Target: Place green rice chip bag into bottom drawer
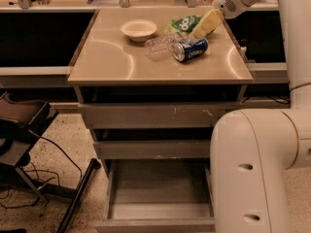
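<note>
The green rice chip bag [181,23] lies at the back of the countertop, behind the blue soda can [190,49]. My gripper [206,24] reaches in from the upper right and hovers well above the bag, still short of it, covering part of it. The bottom drawer [158,212] is pulled out below the cabinet and its grey tray shows nothing inside. The scratched upper drawer [146,114] and the middle drawer [150,148] are pushed in.
A white bowl [139,29] and a clear plastic bottle [158,46] lie on the countertop [107,62] left of the can. My large white arm [257,169] fills the right foreground, overlapping the drawers' right side. A dark chair [22,125] stands at the left.
</note>
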`<act>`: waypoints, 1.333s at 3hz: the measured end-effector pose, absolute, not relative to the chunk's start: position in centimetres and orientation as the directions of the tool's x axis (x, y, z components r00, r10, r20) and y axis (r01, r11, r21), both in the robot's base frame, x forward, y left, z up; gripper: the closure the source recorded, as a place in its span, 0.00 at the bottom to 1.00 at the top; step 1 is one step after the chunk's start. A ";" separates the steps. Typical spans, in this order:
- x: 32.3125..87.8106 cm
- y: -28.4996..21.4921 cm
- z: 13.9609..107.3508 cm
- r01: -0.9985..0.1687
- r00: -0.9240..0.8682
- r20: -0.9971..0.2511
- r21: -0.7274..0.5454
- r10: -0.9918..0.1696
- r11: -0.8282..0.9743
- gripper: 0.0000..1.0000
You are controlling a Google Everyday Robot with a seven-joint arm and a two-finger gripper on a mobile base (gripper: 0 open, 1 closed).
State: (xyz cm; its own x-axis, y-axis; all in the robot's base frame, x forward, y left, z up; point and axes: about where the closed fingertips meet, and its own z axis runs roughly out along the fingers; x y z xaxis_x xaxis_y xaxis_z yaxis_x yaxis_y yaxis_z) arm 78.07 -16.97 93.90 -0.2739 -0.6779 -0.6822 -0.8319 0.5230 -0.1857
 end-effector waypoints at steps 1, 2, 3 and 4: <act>78.3 -16.9 93.7 -0.831 -0.276 -0.685 -0.183 -0.674 0.526 0.00; 80.9 -17.0 93.9 -0.783 -0.278 -0.733 -0.202 -0.621 0.588 0.00; 85.1 -17.5 95.1 -0.683 -0.264 -0.809 -0.228 -0.526 0.694 0.00; 88.0 -18.1 95.8 -0.594 -0.267 -0.847 -0.230 -0.459 0.771 0.00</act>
State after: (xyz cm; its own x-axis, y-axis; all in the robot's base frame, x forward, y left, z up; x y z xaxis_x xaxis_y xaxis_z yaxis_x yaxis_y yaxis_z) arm 87.97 -18.05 95.78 -0.2673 -0.4589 -0.8473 -0.5943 0.7707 -0.2299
